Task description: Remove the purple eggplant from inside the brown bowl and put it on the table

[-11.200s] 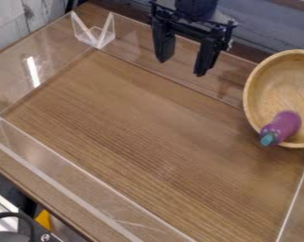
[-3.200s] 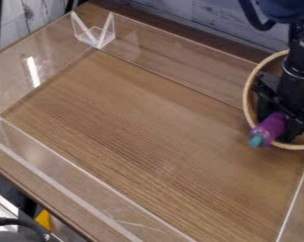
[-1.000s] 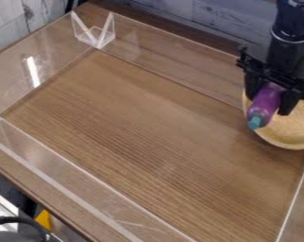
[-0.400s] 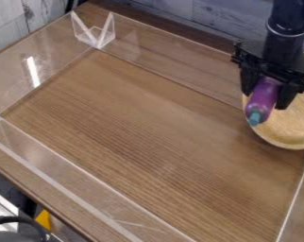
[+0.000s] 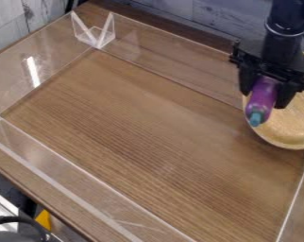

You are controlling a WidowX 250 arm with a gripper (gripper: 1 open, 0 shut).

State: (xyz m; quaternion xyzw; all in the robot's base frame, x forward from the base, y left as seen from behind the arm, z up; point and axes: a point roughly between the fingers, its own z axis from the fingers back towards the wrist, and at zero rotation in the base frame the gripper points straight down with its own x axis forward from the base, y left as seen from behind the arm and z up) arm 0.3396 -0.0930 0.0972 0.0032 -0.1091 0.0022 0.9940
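My gripper (image 5: 264,93) hangs at the right side of the table, shut on the purple eggplant (image 5: 261,101). The eggplant points downward between the black fingers, its teal stem cap lowest. It is lifted over the near-left rim of the brown bowl (image 5: 291,129), whose back part the gripper and arm cover. Below and to the left spreads the wood-grain table (image 5: 142,123).
Clear acrylic walls edge the table (image 5: 66,170). A small clear acrylic stand (image 5: 92,30) sits at the back left corner. The table's right edge lies just past the bowl.
Over the last second the gripper and eggplant have barely moved; much earlier the eggplant lay in the bowl and the gripper hung open above the table's back.
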